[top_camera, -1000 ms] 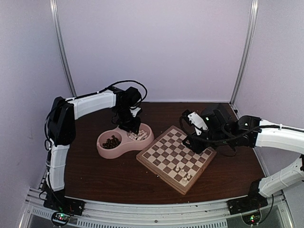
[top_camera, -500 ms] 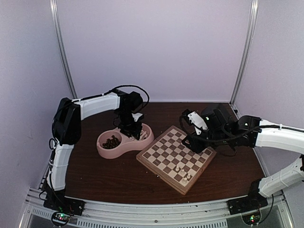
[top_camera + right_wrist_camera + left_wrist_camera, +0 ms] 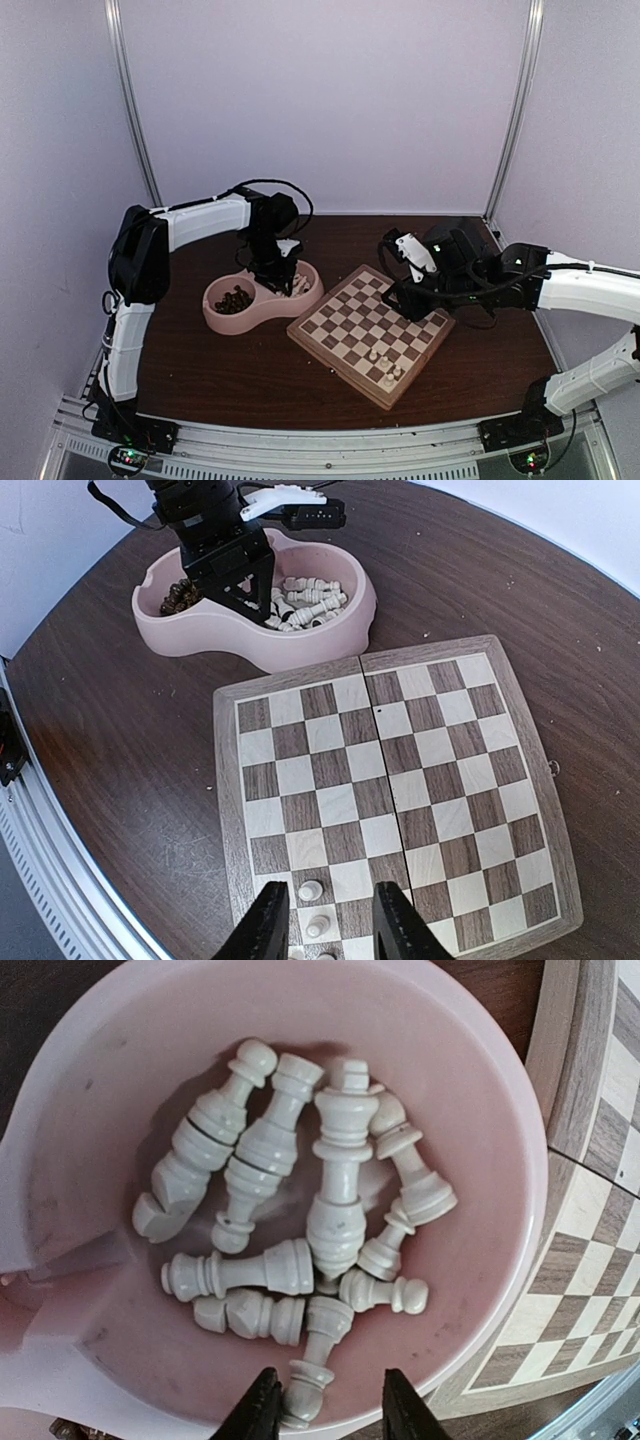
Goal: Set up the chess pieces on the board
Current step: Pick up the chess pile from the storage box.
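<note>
the left fingers (image 3: 281, 274) reach down into the right-hand bowl of a pink double-bowl dish (image 3: 222, 322) on the dark wood counter (image 3: 200, 370). the other bowl, off to their side, holds dark brown pieces (image 3: 236, 298). the right fingers (image 3: 402, 298) hang over the far corner of the thick wooden checkered chessboard (image 3: 340, 325), well apart from the few cream-white turned chess pieces (image 3: 384, 366) on its near squares.

in the left wrist view the left fingers (image 3: 258, 1410) stand part open, straddling one lying cream chessman (image 3: 306, 1388). it sits against one finger, with a gap to the other, so it is not clamped. ahead of them the remaining cream pieces (image 3: 330, 1180) lie heaped and crossed in the pink bowl (image 3: 80, 1160). the board (image 3: 600, 1210) is just beside.

in the right wrist view the right fingers (image 3: 268, 925) are apart and hold nothing. placed white pieces (image 3: 312, 890) stand just between and below them. the bare board (image 3: 400, 750) stretches ahead, and the dish (image 3: 345, 620) lies beyond.

risks: the off-centre chessman may twist or squirt out as the fingers shut. its head lies near a neighbour, which could drag along. a piece picked lying down may tip over on its square. the right fingers, if brought low by the standing pieces, could knock them.
</note>
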